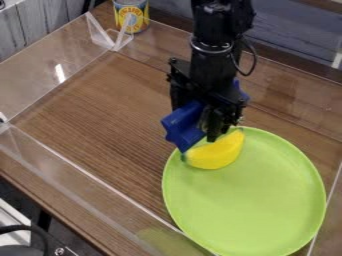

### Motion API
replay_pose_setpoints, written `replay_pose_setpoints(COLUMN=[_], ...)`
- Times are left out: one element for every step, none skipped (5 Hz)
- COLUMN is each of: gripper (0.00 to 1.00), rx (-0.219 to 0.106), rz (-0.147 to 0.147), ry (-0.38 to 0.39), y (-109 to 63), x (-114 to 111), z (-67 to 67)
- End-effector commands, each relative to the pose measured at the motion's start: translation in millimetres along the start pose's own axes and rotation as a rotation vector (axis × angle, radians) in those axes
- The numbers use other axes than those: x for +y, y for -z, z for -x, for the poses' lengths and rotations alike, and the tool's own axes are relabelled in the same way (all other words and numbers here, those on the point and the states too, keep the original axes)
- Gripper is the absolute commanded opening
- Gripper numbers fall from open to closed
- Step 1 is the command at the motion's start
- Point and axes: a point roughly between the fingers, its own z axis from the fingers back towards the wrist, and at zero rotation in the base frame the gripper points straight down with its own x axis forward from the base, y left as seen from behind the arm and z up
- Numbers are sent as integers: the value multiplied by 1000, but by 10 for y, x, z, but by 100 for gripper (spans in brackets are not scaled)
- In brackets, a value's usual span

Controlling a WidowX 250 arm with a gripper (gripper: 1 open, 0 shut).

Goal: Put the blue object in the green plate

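The blue object (182,122) is a dark-blue block held in my gripper (203,126), which is shut on it. It hangs just above the far left rim of the green plate (261,205), a large lime-green round plate at the lower right. A yellow banana-shaped piece (217,151) lies on the plate's far left part, right under the gripper. The black arm comes down from the top centre and hides part of the block and of the yellow piece.
A clear plastic wall (54,70) rings the wooden table (107,110). A yellow-and-white can (130,14) stands at the back left beyond the wall. The plate fills the lower right corner.
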Motion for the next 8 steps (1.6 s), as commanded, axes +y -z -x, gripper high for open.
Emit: replay_pose_setpoints(gripper=[0,0,0,0,0,0,0,0], rx=[-58,-69,-78,-89,-103,-115,-127,-135], rz=[-7,-5,-2,2,5,10,13,18], ry=[-4,-9,-14,-20,-22,-20,-21,-25], y=[-138,-132,-130,-137,-122,-111,-111,-102], x=[-33,-71,-113,-166,-197,-246,-288,-330], z=[3,32,59,93,112,132,153,174])
